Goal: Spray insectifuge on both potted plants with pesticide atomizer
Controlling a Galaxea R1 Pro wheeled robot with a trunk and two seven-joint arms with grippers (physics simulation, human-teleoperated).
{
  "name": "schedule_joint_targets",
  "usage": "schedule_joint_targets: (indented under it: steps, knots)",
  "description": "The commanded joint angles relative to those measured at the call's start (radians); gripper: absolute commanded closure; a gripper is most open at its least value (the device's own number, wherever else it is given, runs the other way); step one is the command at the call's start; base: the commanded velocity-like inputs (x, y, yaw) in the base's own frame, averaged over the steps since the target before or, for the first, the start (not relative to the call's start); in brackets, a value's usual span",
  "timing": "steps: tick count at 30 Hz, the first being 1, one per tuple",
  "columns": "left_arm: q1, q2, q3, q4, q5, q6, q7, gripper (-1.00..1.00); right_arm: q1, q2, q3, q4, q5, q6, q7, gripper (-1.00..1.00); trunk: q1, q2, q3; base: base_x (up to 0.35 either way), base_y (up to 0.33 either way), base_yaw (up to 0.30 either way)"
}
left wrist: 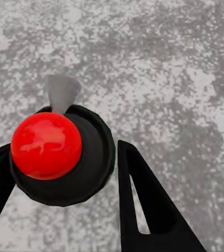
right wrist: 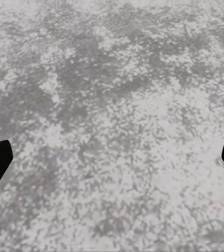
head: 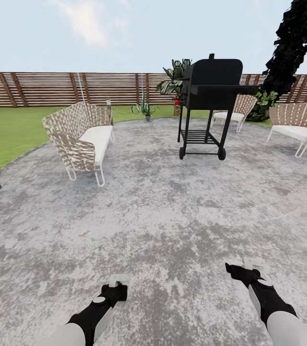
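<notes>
A black barbecue grill (head: 210,103) on wheels stands on the round grey paved patch (head: 172,211), toward its far edge. A woven sofa (head: 81,137) with a white cushion sits at its left edge, two woven chairs (head: 295,125) at its far right, the slatted fence (head: 67,89) behind. Both arms hang low over the near paving.

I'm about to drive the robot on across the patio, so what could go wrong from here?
1. The black grill and the woven sofa flank the way ahead; the base or an arm could clip either.
2. The left gripper is shut on a black object with a red ball; a bump might shake it loose.
3. The right gripper is open, over bare paving.
</notes>
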Motion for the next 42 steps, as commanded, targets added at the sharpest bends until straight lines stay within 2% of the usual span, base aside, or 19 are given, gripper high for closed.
schedule_joint_targets:
  steps: [1, 31, 42]
  knots:
    - [-0.001, 0.0, 0.003, 0.001, -0.007, -0.004, 0.002, 1.0, -0.001, 0.001, -0.008, -0.002, 0.009, 0.002, 0.008, -1.0, 0.0, 0.0, -0.001, 0.333, -0.103, 0.0]
    - [-0.001, 0.0, 0.003, 0.001, -0.007, -0.004, 0.002, 1.0, 0.0, 0.001, -0.008, -0.002, 0.009, 0.002, 0.008, -1.0, 0.0, 0.0, -0.001, 0.333, -0.103, 0.001]
    - [-0.001, 0.0, 0.003, 0.001, -0.007, -0.004, 0.002, 1.0, -0.001, 0.001, -0.008, -0.003, 0.009, 0.002, 0.008, -1.0, 0.0, 0.0, -0.001, 0.333, -0.103, 0.169]
